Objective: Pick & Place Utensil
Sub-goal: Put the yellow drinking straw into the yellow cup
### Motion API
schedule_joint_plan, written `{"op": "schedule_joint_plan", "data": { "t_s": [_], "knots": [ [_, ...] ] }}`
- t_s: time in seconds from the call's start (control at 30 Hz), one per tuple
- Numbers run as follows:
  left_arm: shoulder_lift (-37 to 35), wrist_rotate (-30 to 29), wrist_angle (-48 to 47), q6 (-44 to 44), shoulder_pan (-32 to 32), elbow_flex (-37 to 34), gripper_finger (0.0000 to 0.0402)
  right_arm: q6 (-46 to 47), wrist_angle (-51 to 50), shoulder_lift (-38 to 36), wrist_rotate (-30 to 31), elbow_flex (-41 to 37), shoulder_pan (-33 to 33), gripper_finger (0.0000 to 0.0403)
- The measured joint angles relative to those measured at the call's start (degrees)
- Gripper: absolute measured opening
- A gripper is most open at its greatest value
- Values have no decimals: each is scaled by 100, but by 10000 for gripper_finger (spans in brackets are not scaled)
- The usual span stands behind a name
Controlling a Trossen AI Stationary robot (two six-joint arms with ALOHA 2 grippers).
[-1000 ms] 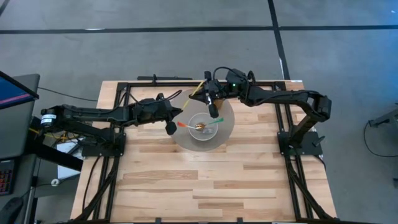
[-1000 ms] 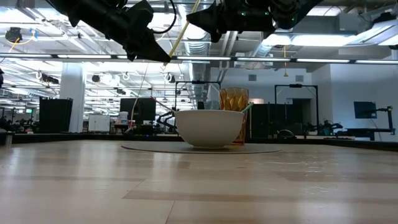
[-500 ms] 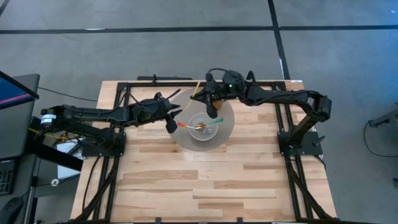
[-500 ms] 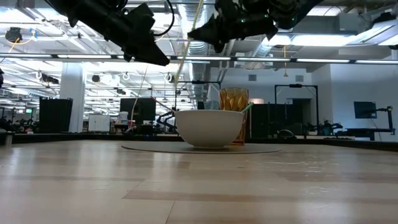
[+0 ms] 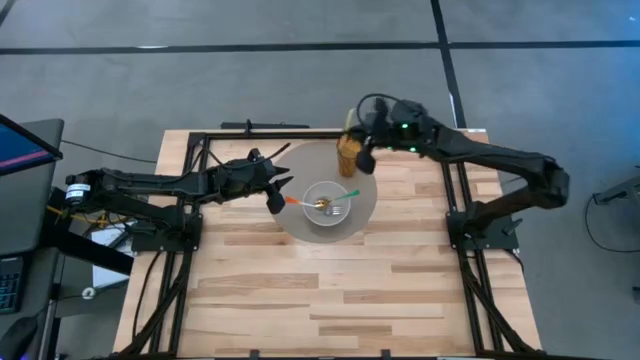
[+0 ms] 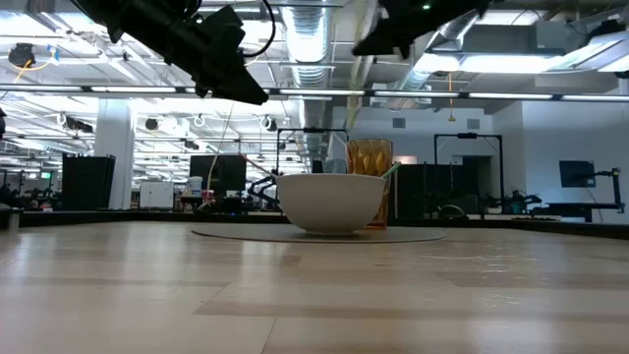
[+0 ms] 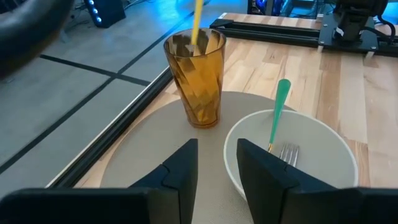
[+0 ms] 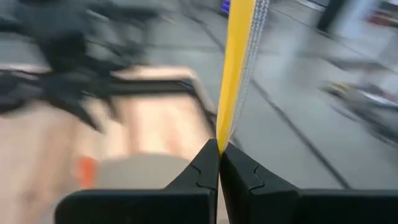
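Note:
A white bowl (image 5: 325, 205) sits on a round grey mat (image 5: 300, 165), with an amber cup (image 7: 196, 78) standing at the mat's far edge. A green-handled spoon (image 7: 278, 112) leans in the bowl. An orange-handled utensil (image 5: 292, 200) lies over the bowl's left rim. My left gripper (image 5: 275, 198) hovers open just left of the bowl, holding nothing. My right gripper (image 5: 365, 155) is above the cup, shut on a yellow utensil (image 8: 239, 62). The yellow utensil's lower end (image 7: 198, 25) reaches into the cup's mouth. My right gripper pinches the yellow utensil's handle (image 8: 229, 127) between its two fingertips (image 8: 202, 168). The fingers come nearly from the side and the utensil runs across them. It hangs near upright, its lower end inside the amber cup; whether it touches the cup I cannot tell.
Black metal frames (image 5: 205, 160) and the arm bases stand along the table's left, right and far edges. Bare wooden tabletop (image 5: 330, 290) stretches from the mat to the near edge.
My right gripper has carried the yellow utensil from over the bowl's far rim toward the table's far right, over the cup. The utensil has turned from slanted to near upright. My left gripper has opened beside the bowl; the orange-handled utensil stays on the rim.

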Motion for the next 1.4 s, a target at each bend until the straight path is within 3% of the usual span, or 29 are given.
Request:
{"op": "schedule_joint_plan", "data": {
  "t_s": [0.13,0.4,0.67,0.97,1.4],
  "knots": [
    [0,0,0,-29,2,0,113,304,-885,-394,784,-21,-151,1],
    [1,1,4,-29,1,0,112,319,-912,-57,782,-271,-487,1],
    [0,2,7,-31,2,-2,112,34,-996,396,777,-273,-409,24],
    [0,2,7,-290,0,-2,112,-569,-835,221,950,-273,-147,63],
    [0,-13,7,-402,0,-2,112,-777,-782,-260,1119,-269,-124,67]
  ]
}}
